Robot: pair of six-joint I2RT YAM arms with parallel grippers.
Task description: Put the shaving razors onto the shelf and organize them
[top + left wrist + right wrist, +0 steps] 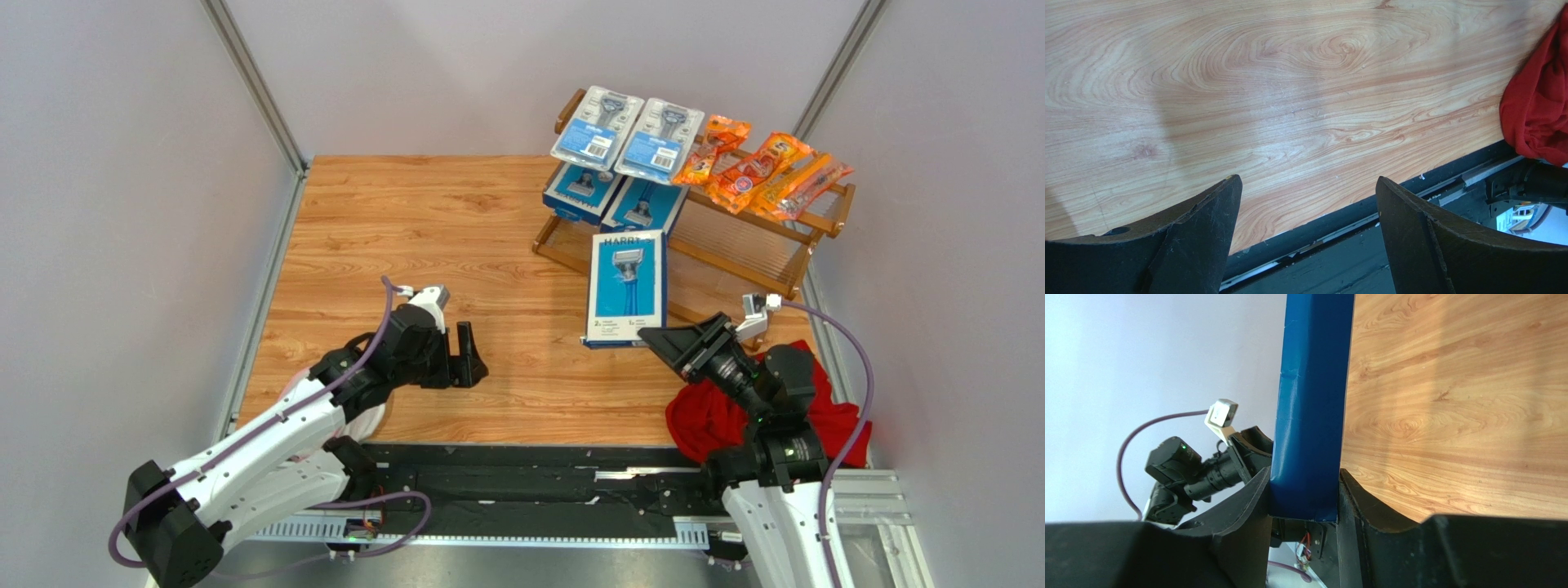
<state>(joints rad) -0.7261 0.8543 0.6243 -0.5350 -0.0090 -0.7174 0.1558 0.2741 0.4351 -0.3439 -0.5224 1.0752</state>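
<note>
The box [626, 289], pinched in the right hand [650, 335], should be held flat and set gently on the shelf [736, 241].

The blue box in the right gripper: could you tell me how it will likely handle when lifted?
Probably stiff: the blue box keeps flat, straight edges. Held by one end in the right gripper, it may tilt or swing.

Bright, even overhead light, soft shadows on the wood, wrist views slightly blurred
</note>
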